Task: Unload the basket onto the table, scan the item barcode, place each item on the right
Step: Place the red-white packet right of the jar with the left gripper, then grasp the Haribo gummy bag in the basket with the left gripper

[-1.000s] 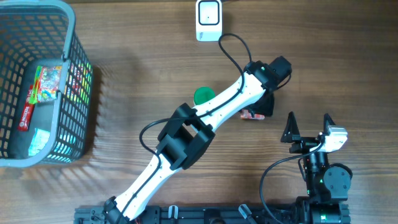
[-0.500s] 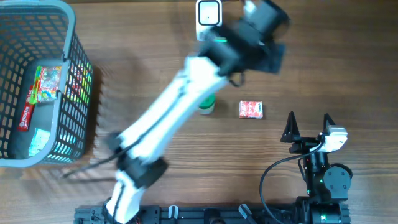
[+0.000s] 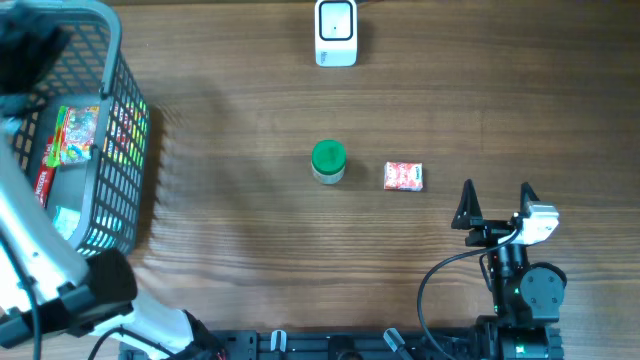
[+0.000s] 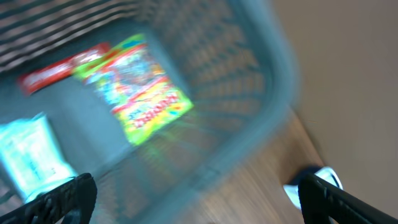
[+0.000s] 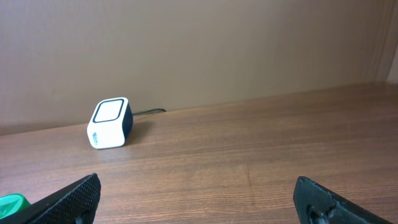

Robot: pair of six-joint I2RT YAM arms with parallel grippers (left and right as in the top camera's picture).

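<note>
Left tool (image 4: 193,193): positioned above the grey basket (image 3: 110,60) at the left end of the counter (image 3: 250,250). Fingers stand wide apart with nothing between them. The wrist view is blurred. Below it in the basket I note a colourful packet (image 4: 146,87), a red bar (image 4: 62,65) beside it, and what appears to be a pale blue pouch (image 4: 28,155).

Right tool (image 3: 495,205): at the near right of the counter, fingers spread wide, holding nothing, facing the far edge.

Scanner (image 3: 336,32): white, upright at the far edge of the counter, cable running off behind it.

Red packet (image 3: 404,176): lying flat mid-counter, touched by neither tool. It sits just right of a green-lidded jar (image 3: 328,161), with a gap between them. Both are well apart from the scanner and the basket.
</note>
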